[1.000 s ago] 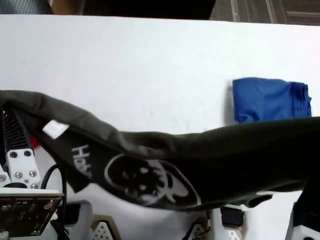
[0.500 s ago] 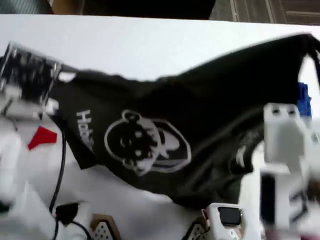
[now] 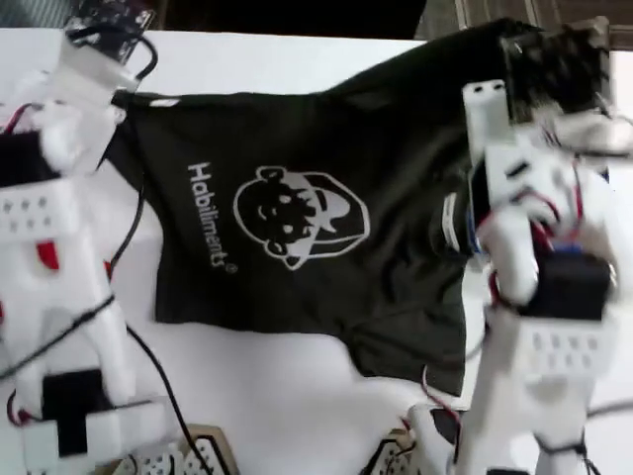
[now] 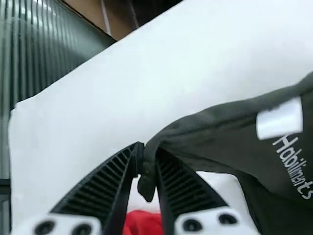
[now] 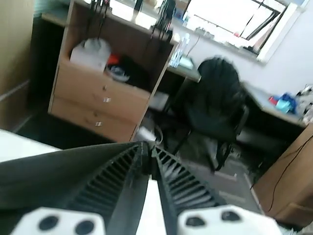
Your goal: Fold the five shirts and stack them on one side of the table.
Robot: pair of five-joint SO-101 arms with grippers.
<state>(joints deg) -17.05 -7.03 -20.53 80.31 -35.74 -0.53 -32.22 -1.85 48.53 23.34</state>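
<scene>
Cloth fills the room between the grippers
The black shirt (image 3: 297,257) spans from left gripper (image 4: 145,149) to right gripper (image 5: 148,147); bare table (image 3: 277,396) lies behind the left one, the room behind the right.

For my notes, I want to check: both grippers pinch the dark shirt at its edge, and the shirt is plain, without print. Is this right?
Not quite. The dark shirt is not plain: the high view shows a white cartoon face and lettering on it. The rest holds: the left gripper and the right gripper each pinch its edge.
</scene>
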